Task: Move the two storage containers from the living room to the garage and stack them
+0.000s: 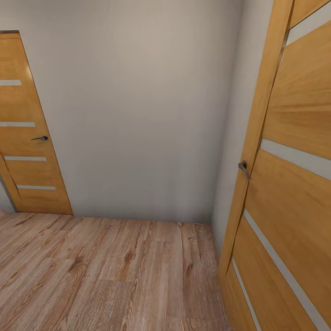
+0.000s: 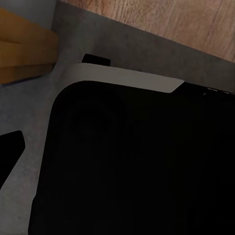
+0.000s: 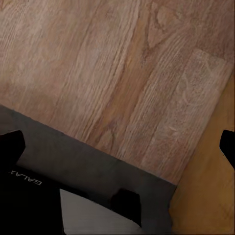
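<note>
Head view shows wall (image 1: 147,115), doors (image 1: 294,184), wood floor (image 1: 105,276): in transit, seeking containers next; jaw state cannot be told.

Grey wall (image 1: 138,115), wood plank floor (image 1: 105,276), two orange-wood doors (image 1: 23,138).

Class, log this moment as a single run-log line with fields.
phase: in transit | floor: wood plank floor | ahead: grey wall | doors: left door, right door | containers: not in sight | grippers: both open

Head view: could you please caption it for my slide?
Wood-floored hallway corner: closed door at left, open door near right, plain grey wall ahead.
</note>
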Robot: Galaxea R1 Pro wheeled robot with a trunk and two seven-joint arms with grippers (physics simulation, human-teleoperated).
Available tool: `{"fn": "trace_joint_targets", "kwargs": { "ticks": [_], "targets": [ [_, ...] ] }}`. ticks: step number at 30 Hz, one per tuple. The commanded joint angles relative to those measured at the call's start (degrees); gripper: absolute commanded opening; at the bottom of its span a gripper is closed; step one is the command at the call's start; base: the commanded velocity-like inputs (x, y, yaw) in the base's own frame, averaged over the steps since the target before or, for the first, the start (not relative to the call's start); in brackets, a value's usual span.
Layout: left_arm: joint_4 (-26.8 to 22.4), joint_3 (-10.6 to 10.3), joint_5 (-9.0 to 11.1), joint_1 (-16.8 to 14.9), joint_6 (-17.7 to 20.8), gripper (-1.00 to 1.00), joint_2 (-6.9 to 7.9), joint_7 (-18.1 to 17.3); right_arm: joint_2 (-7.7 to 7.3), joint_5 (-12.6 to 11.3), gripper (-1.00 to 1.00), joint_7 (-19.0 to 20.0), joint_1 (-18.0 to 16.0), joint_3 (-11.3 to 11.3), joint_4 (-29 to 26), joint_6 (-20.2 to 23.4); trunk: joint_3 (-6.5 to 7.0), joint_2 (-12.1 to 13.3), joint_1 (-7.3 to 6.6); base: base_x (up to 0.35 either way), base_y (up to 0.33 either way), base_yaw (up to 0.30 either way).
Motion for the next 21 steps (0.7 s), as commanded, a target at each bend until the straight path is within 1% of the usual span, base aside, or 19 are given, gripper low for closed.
{"fn": "trace_joint_targets", "kwargs": {
  "ticks": [1, 6, 7, 14, 16, 17, 18, 20, 21],
  "targets": [
    [0.03, -0.08, 0.33, -0.02, -0.16, 1.0, -0.01, 0.02, -0.47, -0.06, 1.0, 0.11, 0.96, 0.38, 0.08, -0.6, -0.05, -0.03, 0.0, 0.0, 0.0, 0.0],
    [0.07, -0.08, 0.33, -0.02, -0.16, 1.0, -0.01, 0.02, -2.06, -0.33, 1.0, 0.03, 4.2, 0.35, 0.1, -2.13, -0.05, -0.03, 0.0, 0.0, 0.0, 0.0],
    [0.1, -0.08, 0.33, -0.02, -0.16, 1.0, -0.01, 0.02, -2.62, -0.42, 1.0, -0.01, 5.28, 0.31, 0.1, -2.67, -0.05, -0.03, 0.0, 0.0, 0.0, 0.0],
    [0.36, -0.08, 0.37, -0.02, -0.16, 1.0, -0.01, 0.02, -4.88, -0.89, 1.0, -0.33, 9.44, -0.04, 0.17, -4.04, -0.05, -0.03, 0.0, 0.0, 0.0, 0.0],
    [0.39, -0.08, 0.4, -0.02, -0.16, 1.0, -0.01, 0.02, -5.23, -2.16, 1.0, -0.35, 11.09, -0.1, 0.17, -4.38, -0.05, -0.03, 0.0, 0.0, 0.0, 0.0],
    [0.42, -0.1, 0.41, -0.02, -0.16, 1.0, -0.01, 0.02, -5.32, -3.3, 1.0, -0.35, 11.96, -0.12, 0.17, -4.47, -0.05, -0.03, 0.0, 0.0, 0.0, 0.0],
    [0.46, -0.13, 0.39, -0.02, -0.16, 1.0, -0.02, 0.02, -5.44, -5.16, 1.0, -0.36, 13.34, -0.13, 0.17, -4.59, -0.05, -0.03, 0.0, 0.0, 0.0, 0.0],
    [0.46, -0.16, 0.38, -0.02, -0.16, 1.0, -0.07, 0.02, -5.62, -7.16, 1.0, -0.36, 14.83, -0.14, 0.17, -4.67, -0.05, -0.03, 0.0, 0.0, 0.0, 0.0],
    [0.49, -0.16, 0.38, -0.02, -0.16, 1.0, -0.08, 0.02, -5.63, -7.52, 1.0, -0.36, 15.21, -0.14, 0.17, -4.68, -0.05, -0.03, 0.0, 0.0, 0.0, 0.0]
  ]
}}
